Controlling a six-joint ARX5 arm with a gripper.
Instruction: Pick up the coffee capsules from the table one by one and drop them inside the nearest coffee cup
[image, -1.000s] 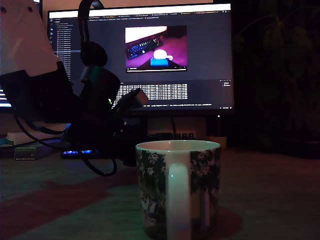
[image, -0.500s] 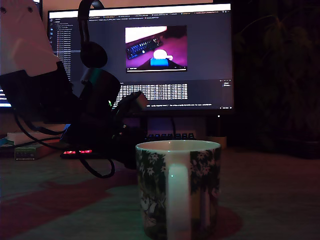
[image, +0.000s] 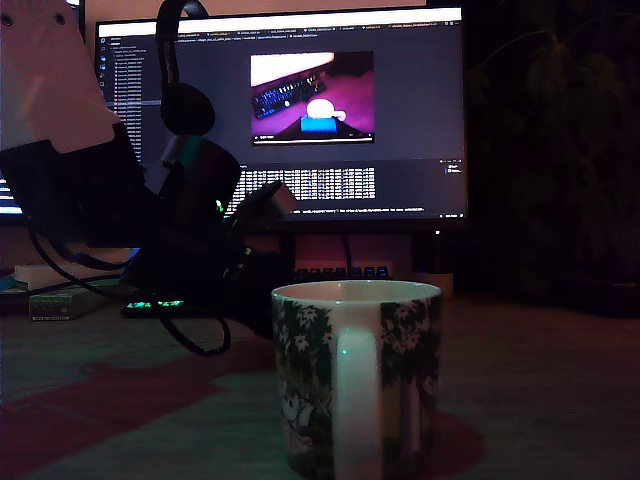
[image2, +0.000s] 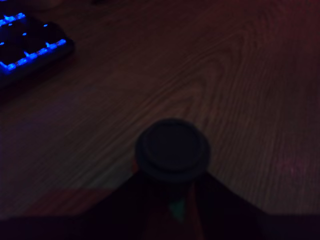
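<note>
The coffee cup (image: 356, 378), white with green leaves and white flowers, stands close to the camera on the table (image: 540, 380), handle facing forward. Behind it, at the exterior view's left, the dark arm reaches toward my gripper (image: 268, 203), which hangs above the table and farther back than the cup. In the wrist view a dark round coffee capsule (image2: 172, 149) sits between the two dark fingers (image2: 125, 207), with my gripper (image2: 172, 192) shut on it above the wood grain of the table (image2: 240, 75). The cup is out of the wrist view.
A large lit monitor (image: 400, 120) stands behind, with headphones (image: 185, 100) hanging at its left corner. A backlit keyboard (image2: 25, 50) lies beyond the gripper and shows as a low dark keyboard (image: 340, 271) under the monitor. Cables (image: 200, 335) loop by the arm's base.
The arm and gripper have hardly shifted. The glow under the arm turned from blue to red to green.
</note>
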